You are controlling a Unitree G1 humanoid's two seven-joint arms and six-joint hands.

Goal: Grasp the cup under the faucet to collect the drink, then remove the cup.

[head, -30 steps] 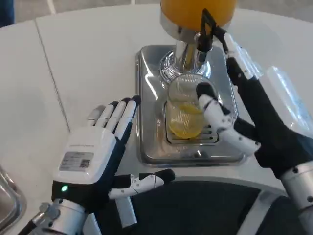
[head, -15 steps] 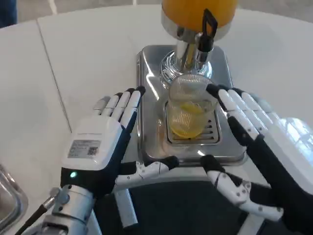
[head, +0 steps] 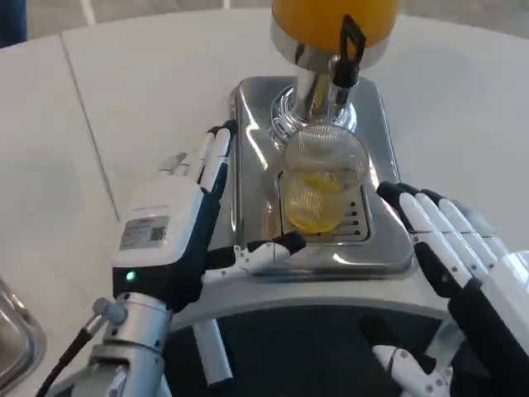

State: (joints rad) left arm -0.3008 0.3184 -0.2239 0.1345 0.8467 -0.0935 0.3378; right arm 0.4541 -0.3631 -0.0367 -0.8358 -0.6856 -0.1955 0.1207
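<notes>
Clear ribbed cup [head: 318, 186] stands upright on the slotted grille of the drip tray [head: 248, 165], directly below the black faucet [head: 345, 58]. Yellow-orange drink fills roughly its lower part. Nothing touches the cup.

Faucet lever juts from the chrome column of the dispenser [head: 331, 29], whose tank above holds orange liquid. The column's round foot sits on the tray just behind the cup. The tray is polished steel, rectangular, resting on the white surface [head: 124, 91].

Left robot hand [head: 186, 219] lies just left of the cup, over the tray's left rim. Its fingers are straight and point away from the robot; its thumb reaches toward the tray's front edge, tip near the cup's base but apart from it. It holds nothing.

Right robot hand [head: 455, 256] is to the right of the cup and nearer the camera, past the tray's front right corner. Fingers spread and extended, nothing held. Its thumb shows low in the frame, well apart from the cup; the palm is partly cut by the frame edge, so the wrist pose is unclear.

A metal rim [head: 12, 343] shows far to the cup's left, at the frame edge.
</notes>
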